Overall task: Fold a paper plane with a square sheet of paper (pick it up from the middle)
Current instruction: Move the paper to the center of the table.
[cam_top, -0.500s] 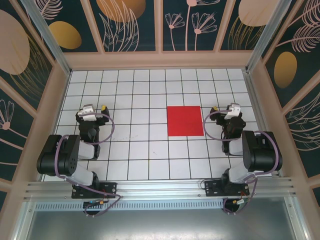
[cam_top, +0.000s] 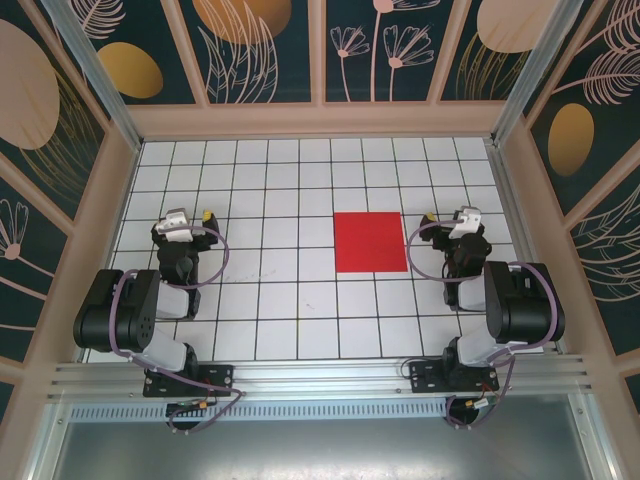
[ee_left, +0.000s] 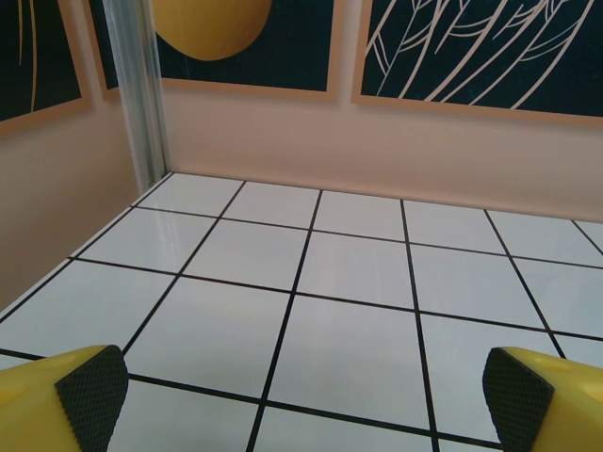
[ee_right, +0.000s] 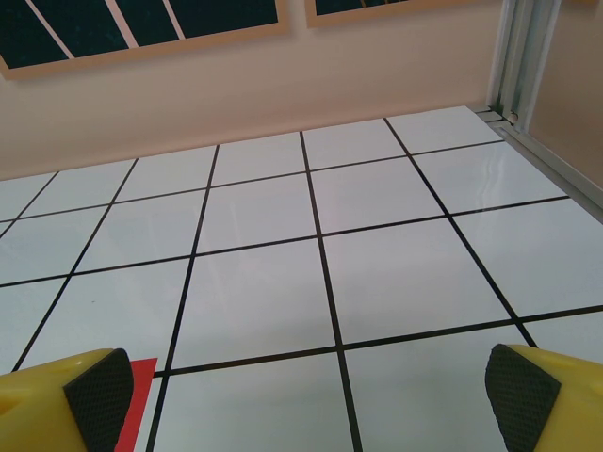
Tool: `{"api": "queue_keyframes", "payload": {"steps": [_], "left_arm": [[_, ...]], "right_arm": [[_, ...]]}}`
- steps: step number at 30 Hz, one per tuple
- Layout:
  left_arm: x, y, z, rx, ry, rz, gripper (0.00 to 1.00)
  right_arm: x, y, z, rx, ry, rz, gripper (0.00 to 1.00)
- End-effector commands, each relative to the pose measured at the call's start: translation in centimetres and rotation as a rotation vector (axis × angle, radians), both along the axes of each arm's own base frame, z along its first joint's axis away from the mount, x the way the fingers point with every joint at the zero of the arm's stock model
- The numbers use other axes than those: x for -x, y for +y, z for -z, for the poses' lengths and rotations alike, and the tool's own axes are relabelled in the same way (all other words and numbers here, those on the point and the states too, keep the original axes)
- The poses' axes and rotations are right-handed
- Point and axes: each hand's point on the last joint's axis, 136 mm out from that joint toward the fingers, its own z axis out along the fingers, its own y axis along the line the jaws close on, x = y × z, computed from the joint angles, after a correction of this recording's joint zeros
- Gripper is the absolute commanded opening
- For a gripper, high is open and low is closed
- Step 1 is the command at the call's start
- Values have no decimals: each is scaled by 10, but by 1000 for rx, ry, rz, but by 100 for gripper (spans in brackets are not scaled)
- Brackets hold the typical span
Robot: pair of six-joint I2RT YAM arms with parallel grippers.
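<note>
Nothing has moved: the square sheet of paper (cam_top: pixel 370 242) lies flat on the gridded table (cam_top: pixel 280 190), the right gripper (cam_top: pixel 449 216) near its right edge, the left gripper (cam_top: pixel 192 216) well apart to its left, both with jaws spread wide and empty.

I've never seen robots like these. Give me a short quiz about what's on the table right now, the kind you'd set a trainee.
1. Multiple choice: which is nearer the square sheet of paper? A) the left gripper B) the right gripper C) both equally near.
2. True or false: the sheet is already folded into a dart.
3. Fill in: both grippers' jaws stand ____.

Key
1. B.
2. False: it lies flat and unfolded on the table.
3. Open, holding nothing.
</note>
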Motion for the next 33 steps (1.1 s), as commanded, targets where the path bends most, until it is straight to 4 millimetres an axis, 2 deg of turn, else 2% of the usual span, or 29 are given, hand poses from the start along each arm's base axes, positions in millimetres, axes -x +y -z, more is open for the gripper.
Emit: {"api": "queue_keyframes", "payload": {"steps": [1,12,14,18,22,25,28,30,33], "left_arm": [[-3,1,-5,-14,-15,4,99],[-1,1,-6,-13,-21,-2,99],[7,8,-8,1,-48,-43,98],[28,19,-21,26,-128,-103,99],[28,21,-25,27,-130,-115,99],[26,20,-33,21,-120,-109,99],[16,16,-42,23,-73,-86,98],[10,16,-47,88,-40,-96,99],[4,4,-60,202,-24,-34,99]], "right_arm": [[-3,4,-6,12,-25,-23,99],[-3,3,-6,11,-26,-22,99],[-4,4,-8,14,-29,-25,99],[-11,2,-22,37,2,26,99],[-14,-4,-43,30,26,112,99],[-13,-1,-55,-20,59,158,99],[-16,6,-50,-142,168,173,99],[-20,15,-35,-219,285,164,99],[-27,41,-24,-308,402,92,99]]}}
